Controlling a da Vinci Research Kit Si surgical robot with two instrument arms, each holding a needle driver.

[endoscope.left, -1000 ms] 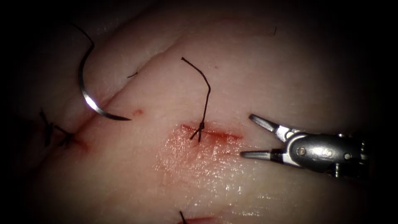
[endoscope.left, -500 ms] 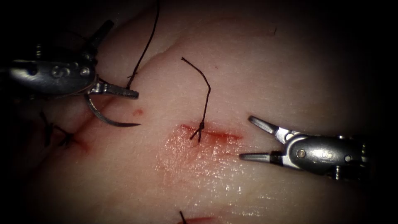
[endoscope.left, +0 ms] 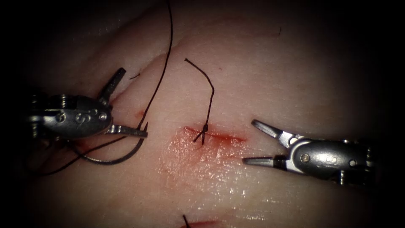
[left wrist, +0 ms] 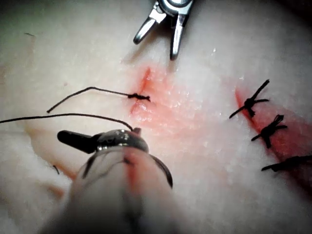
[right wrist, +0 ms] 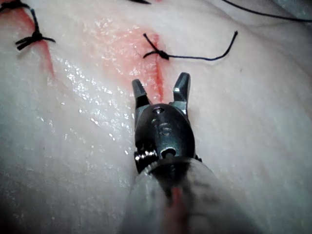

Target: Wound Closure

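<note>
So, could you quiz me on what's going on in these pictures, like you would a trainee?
1. True or false: the right hand grips the curved needle.
2. Seen from the endoscope, the needle lies on which side of the knotted stitch? A) left B) right
3. Fill in: the jaws of the left hand and the right hand stand ___.

Key: 1. False, it holds nothing; the needle lies by the left hand. 2. A. 3. open.
</note>
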